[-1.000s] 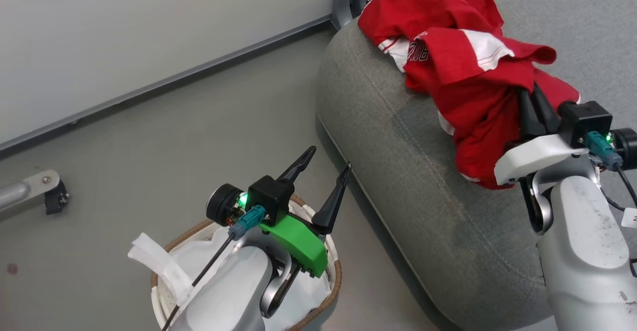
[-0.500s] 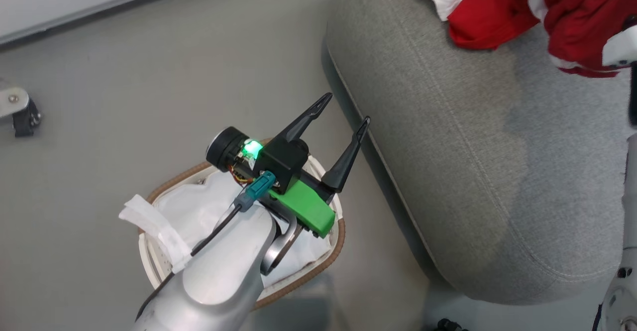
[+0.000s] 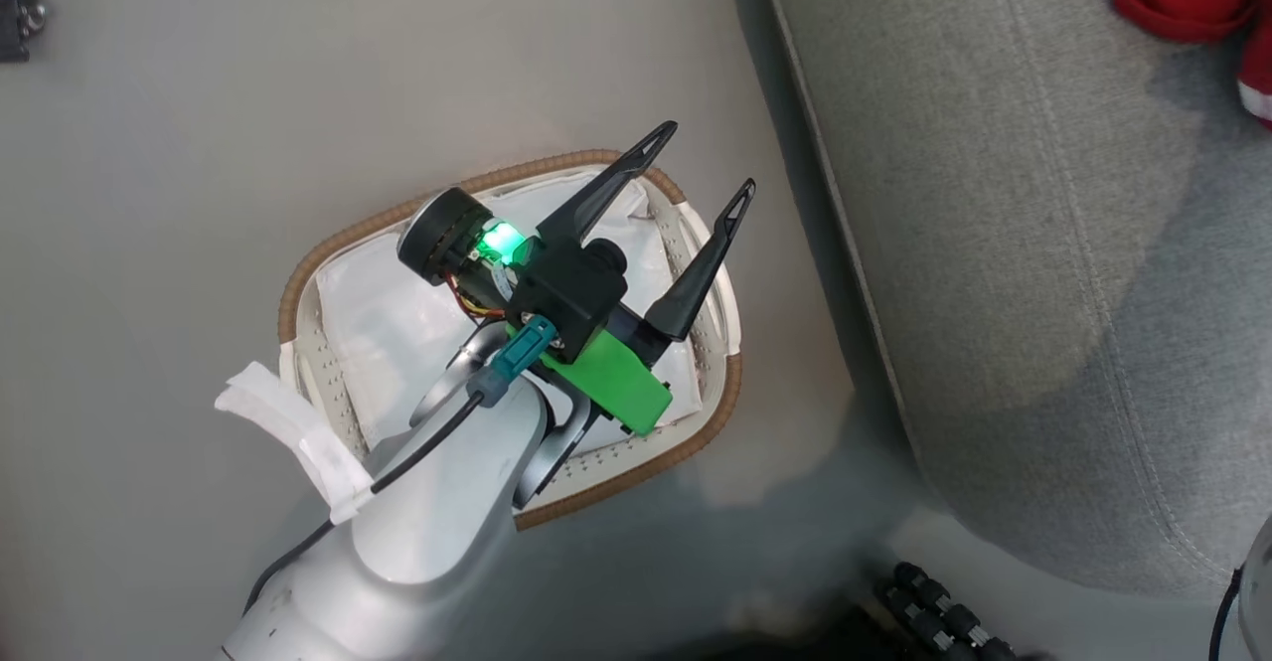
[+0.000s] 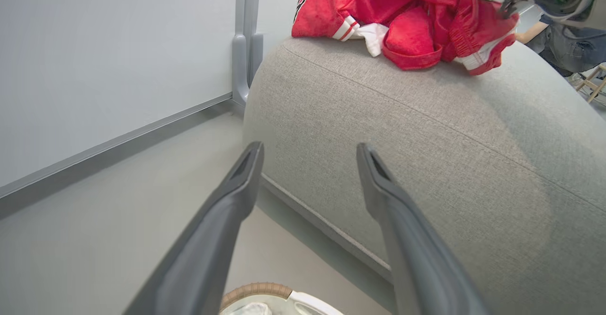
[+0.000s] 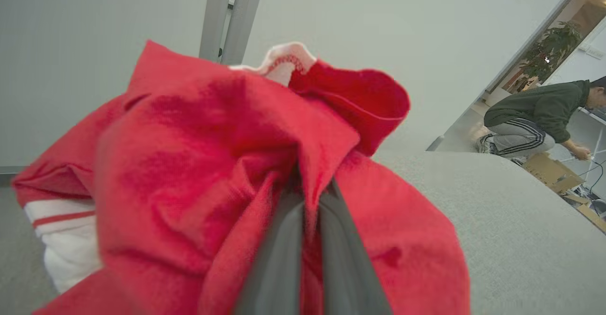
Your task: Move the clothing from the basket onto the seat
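The left gripper [image 3: 706, 158] hangs over the basket [image 3: 285, 308] with its fingers spread wide and nothing between them. Its tips aim between one and two o'clock in the head view, a ready pose for another reach. Inside, the white liner [image 3: 388, 318] shows and no red, though the arm covers the middle, so I cannot be sure it is empty. The right gripper [image 5: 310, 196] is clamped tight on a fold of the clothing [image 5: 189, 163], which drapes over its fingers and rests on the seat [image 3: 994, 194], at two o'clock from the basket. That pinch is why the jersey bunches instead of lying flat; letting go is what remains.
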